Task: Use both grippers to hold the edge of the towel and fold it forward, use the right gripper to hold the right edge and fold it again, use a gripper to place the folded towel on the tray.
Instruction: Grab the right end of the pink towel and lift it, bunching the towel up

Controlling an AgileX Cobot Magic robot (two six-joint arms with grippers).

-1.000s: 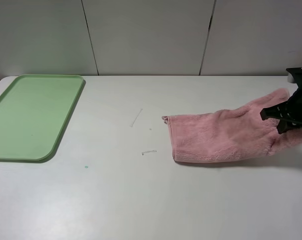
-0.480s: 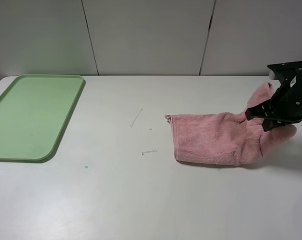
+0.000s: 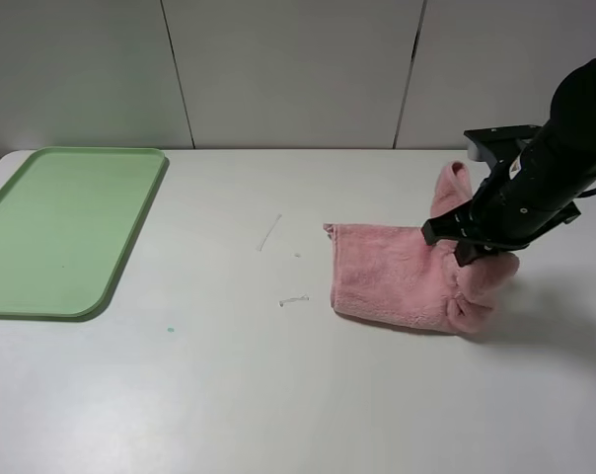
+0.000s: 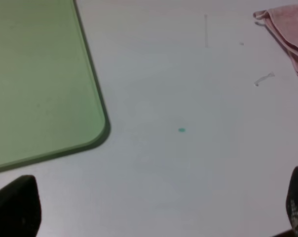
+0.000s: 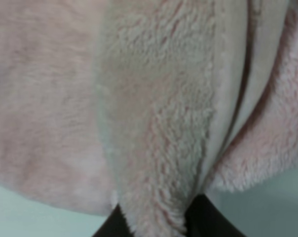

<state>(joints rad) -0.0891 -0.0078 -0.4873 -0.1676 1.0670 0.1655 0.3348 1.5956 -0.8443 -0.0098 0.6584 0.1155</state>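
Note:
A pink towel (image 3: 387, 276) lies folded on the white table, right of centre. My right gripper (image 3: 461, 242) is shut on the towel's right edge and holds it lifted above the rest of the towel, so the right part bends up and over. In the right wrist view the pink pile (image 5: 154, 123) fills the frame, pinched between the fingertips (image 5: 203, 217). The green tray (image 3: 61, 227) lies flat at the far left. My left gripper (image 4: 154, 207) is open and empty above the bare table near the tray's corner (image 4: 90, 133); the towel's left corner (image 4: 287, 29) shows far off.
Two small pale scraps (image 3: 294, 299) (image 3: 269, 232) and a green speck (image 3: 170, 329) lie on the table between tray and towel. A panelled wall (image 3: 298, 69) closes the back edge. The left arm does not show in the exterior view.
My right gripper has moved left with the towel's right edge, lifting it and carrying it over the towel. The towel's flat part has shortened. Tray unmoved.

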